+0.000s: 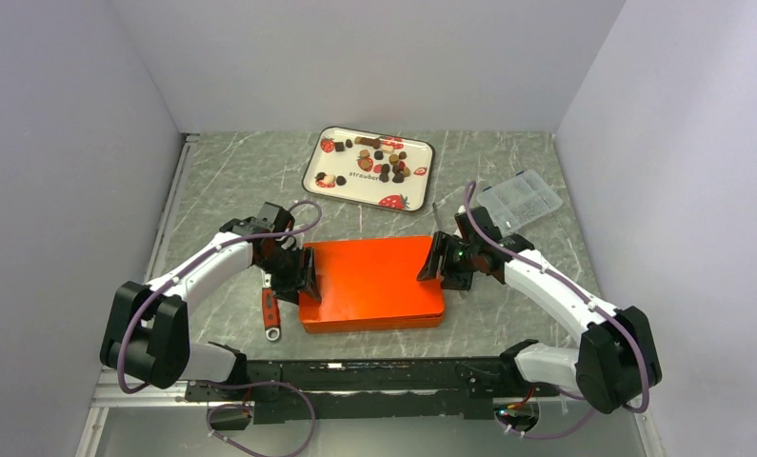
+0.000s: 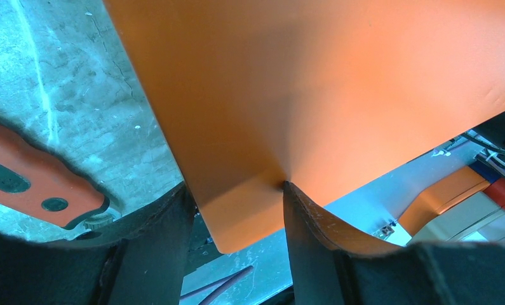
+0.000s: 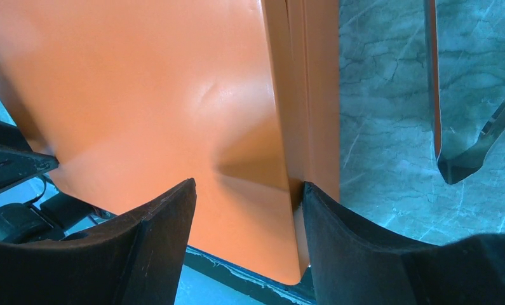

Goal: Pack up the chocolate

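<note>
Your left gripper (image 1: pixel 308 274) and right gripper (image 1: pixel 436 259) sit at opposite ends of the box (image 1: pixel 374 276). Each is about half open, with both fingers against the orange lid, which stays flat under them. The chocolate (image 1: pixel 384 162) lies loose on the tray (image 1: pixel 355 192) behind the box, none of it packed. If you lift unevenly, one thin pinch may slip and the lid will twist or drop. A tight lid could drag the base up and skid it into the tray. Mind the tool (image 1: pixel 270 314) just left of the box.
</note>
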Controlling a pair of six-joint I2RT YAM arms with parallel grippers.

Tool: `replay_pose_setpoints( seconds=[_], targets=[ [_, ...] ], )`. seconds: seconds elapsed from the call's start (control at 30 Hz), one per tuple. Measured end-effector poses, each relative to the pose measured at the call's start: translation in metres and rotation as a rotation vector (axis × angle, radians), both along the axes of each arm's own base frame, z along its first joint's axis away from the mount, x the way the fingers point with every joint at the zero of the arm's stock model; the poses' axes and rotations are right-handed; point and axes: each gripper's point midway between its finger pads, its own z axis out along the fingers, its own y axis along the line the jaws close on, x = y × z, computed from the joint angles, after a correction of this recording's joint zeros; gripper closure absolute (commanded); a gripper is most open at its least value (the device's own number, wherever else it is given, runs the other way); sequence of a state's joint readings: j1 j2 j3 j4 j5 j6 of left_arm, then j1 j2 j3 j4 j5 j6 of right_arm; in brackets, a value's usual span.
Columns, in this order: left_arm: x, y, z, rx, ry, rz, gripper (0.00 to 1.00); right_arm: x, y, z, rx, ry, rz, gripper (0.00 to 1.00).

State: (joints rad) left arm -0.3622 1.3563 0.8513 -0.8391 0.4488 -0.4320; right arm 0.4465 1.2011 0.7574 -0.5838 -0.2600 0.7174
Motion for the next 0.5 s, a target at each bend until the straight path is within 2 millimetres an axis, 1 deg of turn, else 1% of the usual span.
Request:
replay_pose_setpoints(
  seconds=[0.5],
  targets=[
    [-0.0012, -0.0019, 0.0017, 0.019, -0.011, -0.023, 0.45, -0.0031, -0.0020, 0.0058, 0.005, -0.020, -0.002, 0.36]
  ],
)
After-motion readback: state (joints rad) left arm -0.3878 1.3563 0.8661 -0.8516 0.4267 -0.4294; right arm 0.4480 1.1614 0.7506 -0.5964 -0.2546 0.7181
